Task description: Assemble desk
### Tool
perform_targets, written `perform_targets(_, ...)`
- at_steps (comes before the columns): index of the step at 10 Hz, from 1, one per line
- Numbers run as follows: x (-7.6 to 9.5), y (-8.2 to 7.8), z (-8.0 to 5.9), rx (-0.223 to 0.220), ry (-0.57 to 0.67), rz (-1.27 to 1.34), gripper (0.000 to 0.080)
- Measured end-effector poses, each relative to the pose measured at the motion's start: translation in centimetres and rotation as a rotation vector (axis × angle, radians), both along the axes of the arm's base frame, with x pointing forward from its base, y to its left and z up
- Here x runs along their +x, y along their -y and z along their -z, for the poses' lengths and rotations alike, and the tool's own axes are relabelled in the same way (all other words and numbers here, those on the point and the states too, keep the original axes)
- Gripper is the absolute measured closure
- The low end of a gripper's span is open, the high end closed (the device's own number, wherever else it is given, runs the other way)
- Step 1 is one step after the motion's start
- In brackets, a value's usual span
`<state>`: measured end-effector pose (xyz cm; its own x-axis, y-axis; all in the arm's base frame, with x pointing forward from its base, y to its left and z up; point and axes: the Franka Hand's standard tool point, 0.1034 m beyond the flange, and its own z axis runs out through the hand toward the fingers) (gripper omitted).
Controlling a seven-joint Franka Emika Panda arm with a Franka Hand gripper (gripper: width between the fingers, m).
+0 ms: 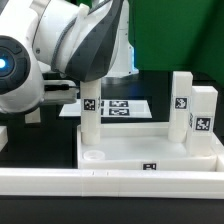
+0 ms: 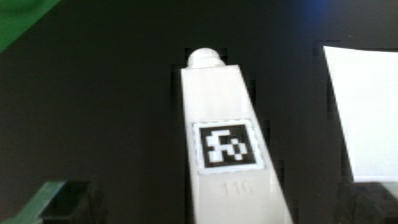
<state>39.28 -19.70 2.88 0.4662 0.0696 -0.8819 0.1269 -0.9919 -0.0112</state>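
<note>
End effector (image 2: pixel 210 215) wide open above leg (image 2: pixel 217 120)

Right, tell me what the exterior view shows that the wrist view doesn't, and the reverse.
Only the exterior view shows the tabletop, three upright legs in it, the front rail and the arm. Only the wrist view shows one leg's rounded tip close up, with a dark tool finger at the picture's corner. Both show a tagged white leg, but probably not the same one.
</note>
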Motion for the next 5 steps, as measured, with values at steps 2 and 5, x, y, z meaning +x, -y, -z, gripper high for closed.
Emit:
perform_targets(2,0.00,0.00,0.00,0.000,0.000,0.000,0.0151)
perform_targets(5,-0.16,0.38,-0.25,-0.005,-0.005,0.011,0.0151)
